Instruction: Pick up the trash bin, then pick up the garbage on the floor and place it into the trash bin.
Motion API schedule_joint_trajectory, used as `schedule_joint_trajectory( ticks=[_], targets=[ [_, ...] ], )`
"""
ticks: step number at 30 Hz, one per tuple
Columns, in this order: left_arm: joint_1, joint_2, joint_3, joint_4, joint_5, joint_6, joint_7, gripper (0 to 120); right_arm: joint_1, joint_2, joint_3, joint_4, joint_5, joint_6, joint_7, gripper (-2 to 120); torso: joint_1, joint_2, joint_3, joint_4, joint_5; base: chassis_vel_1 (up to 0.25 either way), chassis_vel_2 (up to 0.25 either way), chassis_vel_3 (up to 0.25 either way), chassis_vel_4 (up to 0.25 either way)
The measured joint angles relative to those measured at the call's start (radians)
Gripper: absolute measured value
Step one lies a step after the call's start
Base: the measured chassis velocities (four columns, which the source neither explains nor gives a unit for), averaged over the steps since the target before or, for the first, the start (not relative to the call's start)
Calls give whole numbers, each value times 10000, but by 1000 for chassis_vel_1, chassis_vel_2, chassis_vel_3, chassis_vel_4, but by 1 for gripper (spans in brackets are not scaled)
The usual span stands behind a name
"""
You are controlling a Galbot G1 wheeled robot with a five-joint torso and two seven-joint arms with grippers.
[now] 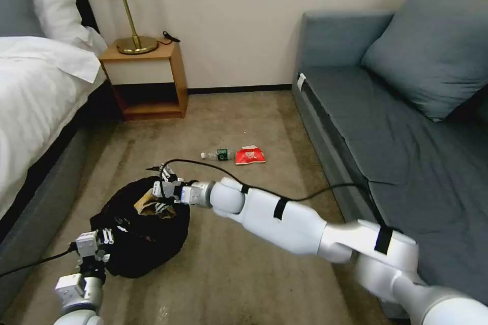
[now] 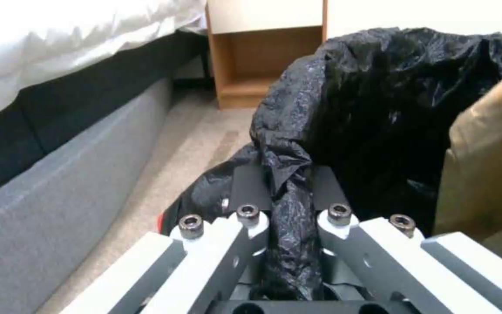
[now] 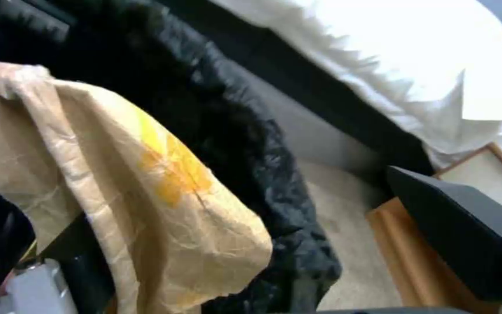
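While the left gripper (image 2: 289,226) pinches the crinkly black-bagged round trash bin (image 1: 140,236), the right gripper (image 1: 163,194), fingers spread around the crumpled brown paper bag (image 1: 152,204) over the bin's twelve-o'clock rim, could spill it outside.

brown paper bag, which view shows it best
The right wrist view: the crumpled brown paper bag is close up over the trash bin. Head view shows it small at the right gripper; left wrist view catches one edge.
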Motion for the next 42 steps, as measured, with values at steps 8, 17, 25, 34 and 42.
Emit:
schedule_joint_trajectory(
  ticks=[8, 17, 25, 34, 42],
  targets=[
    [-30, -3, -36, -75, -13, 4, 18, 5, 704, 47, -1008, 282, 431, -1004, -48, 100, 0, 0, 0, 0, -1, 0, 0, 0, 0],
    [-145, -67, 12, 79, 14, -40, 40, 5, 1650, -37, -1641, 739, 1226, -1826, -20, 100, 0, 0, 0, 0, -1, 0, 0, 0, 0],
    [-195, -191, 177, 140, -32, -36, 18, 5, 2135, 226, -2115, 973, 1255, -3669, 112, 100, 0, 1, 0, -1, -1, 0, 0, 0, 0],
    [-206, -264, 188, 195, -70, -92, 17, 5, 2495, 332, -2190, 1529, 1337, -5442, 310, 100, 0, 0, 0, 1, -1, 0, 0, 0, 0],
    [-227, -250, 165, 260, -151, -208, 41, 5, 2723, 151, -1659, 2727, 4172, -7493, 72, 100, 0, 1, -1, 1, -1, 0, 0, 0, 0]
  ],
)
